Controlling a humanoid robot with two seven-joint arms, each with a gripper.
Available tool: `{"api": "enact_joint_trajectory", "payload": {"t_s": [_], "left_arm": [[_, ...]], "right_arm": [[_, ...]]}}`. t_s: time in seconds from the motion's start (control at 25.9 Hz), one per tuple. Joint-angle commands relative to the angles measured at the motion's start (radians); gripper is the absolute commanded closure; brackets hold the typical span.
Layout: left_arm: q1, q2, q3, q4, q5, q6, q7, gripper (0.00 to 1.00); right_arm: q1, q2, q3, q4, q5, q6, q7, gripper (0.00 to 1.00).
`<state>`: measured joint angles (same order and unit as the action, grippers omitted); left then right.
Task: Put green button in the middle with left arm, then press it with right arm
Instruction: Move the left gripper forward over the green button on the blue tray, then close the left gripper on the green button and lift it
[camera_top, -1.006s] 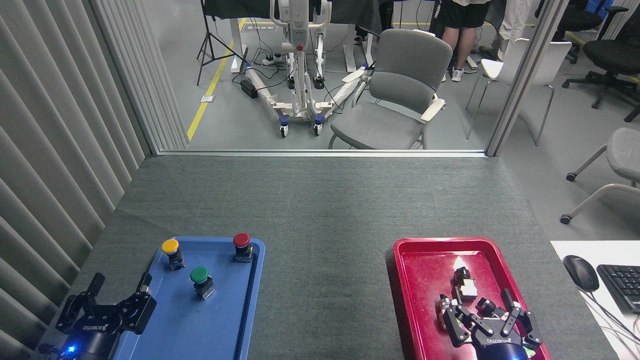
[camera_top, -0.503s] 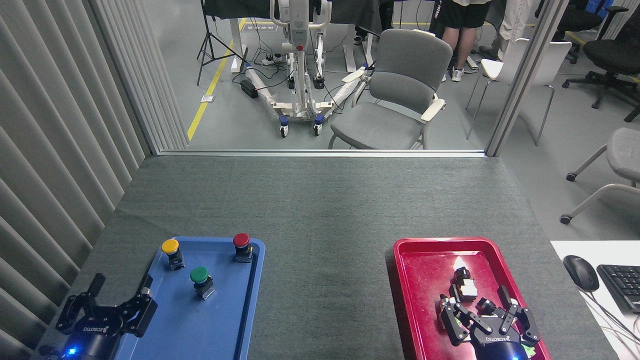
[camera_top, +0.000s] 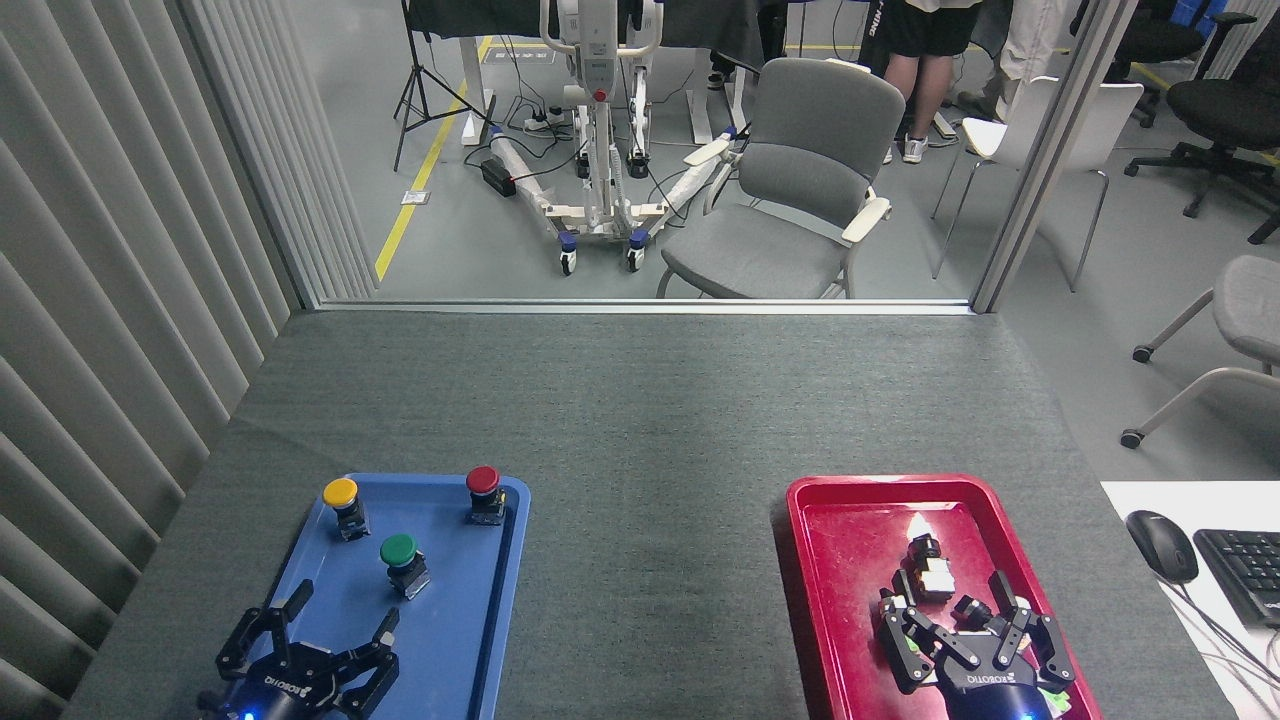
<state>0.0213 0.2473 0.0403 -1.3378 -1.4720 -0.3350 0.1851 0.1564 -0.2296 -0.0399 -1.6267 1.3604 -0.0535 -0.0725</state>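
Bright even indoor light falling from overhead, glare shining on the red tray (camera_top: 850, 540) just beyond the right claw (camera_top: 975, 635), sharp focus, soft faint shadows, edges bowing slightly.

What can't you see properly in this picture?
- Small parts in the red tray, head view: partly covered by the right gripper.
- Both arms behind the left gripper and the right one: cut off by the bottom edge.
- Person at the back: cut off by the top edge.

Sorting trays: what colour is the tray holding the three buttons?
Blue tray, clearest in the head view.
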Motion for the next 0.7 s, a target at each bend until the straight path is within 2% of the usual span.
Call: {"api": "enact_joint_trajectory", "payload": {"t_s": [0.0,0.66], "left_arm": [[-0.072,-0.014,-0.008,0.120,-0.002,-0.035,-0.003,0.01],[-0.254,-0.054,-0.069,0.362,-0.002,-0.076,0.007,0.01]], "right_arm": [[0.000,0.001,0.002,-0.001,-0.001,-0.002,0.003,0.01],[0.003,0.000,0.012,0.001,-0.003,0.018,0.005,0.01]]}}
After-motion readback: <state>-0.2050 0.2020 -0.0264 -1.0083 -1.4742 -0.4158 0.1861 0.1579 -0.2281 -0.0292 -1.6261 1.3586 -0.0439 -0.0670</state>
